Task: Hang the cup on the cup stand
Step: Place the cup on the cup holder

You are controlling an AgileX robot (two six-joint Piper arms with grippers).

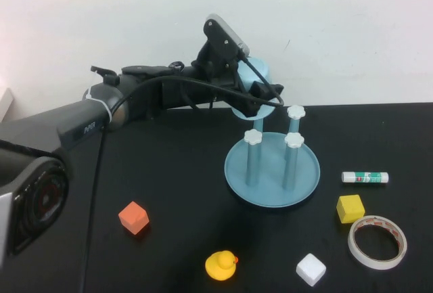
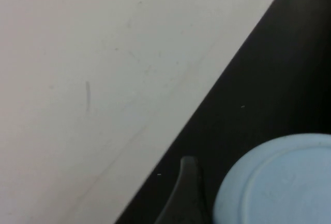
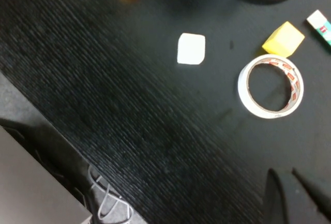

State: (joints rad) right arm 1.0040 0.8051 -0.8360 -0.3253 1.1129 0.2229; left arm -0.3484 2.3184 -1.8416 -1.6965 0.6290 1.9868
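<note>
left gripper (image 1: 254, 97) reaches in over the back of the cup stand (image 1: 272, 171), clamped on the cup (image 1: 254, 76). cup is held upside down, base up, its rim just above the stand's rear-left post, whose cap is hidden behind it. left wrist view shows only the cup's pale base (image 2: 276, 180) beside one dark finger (image 2: 186, 193), wall and black table (image 2: 269, 89) beyond.

three flower caps of the stand show clear. its dish sits flat on the table.

around the stand: glue stick (image 1: 365, 177) just right of the dish; yellow cube (image 1: 350, 208) in front of the glue stick; tape roll (image 1: 377, 241) nearer still; white cube (image 1: 310, 269) and rubber duck (image 1: 221, 264) in front of the stand; orange cube (image 1: 134, 217) well to its left.

right gripper (image 3: 295, 195) hangs above the table near the tape roll (image 3: 270, 85), its dark fingers close together with a narrow gap, holding nothing.
</note>
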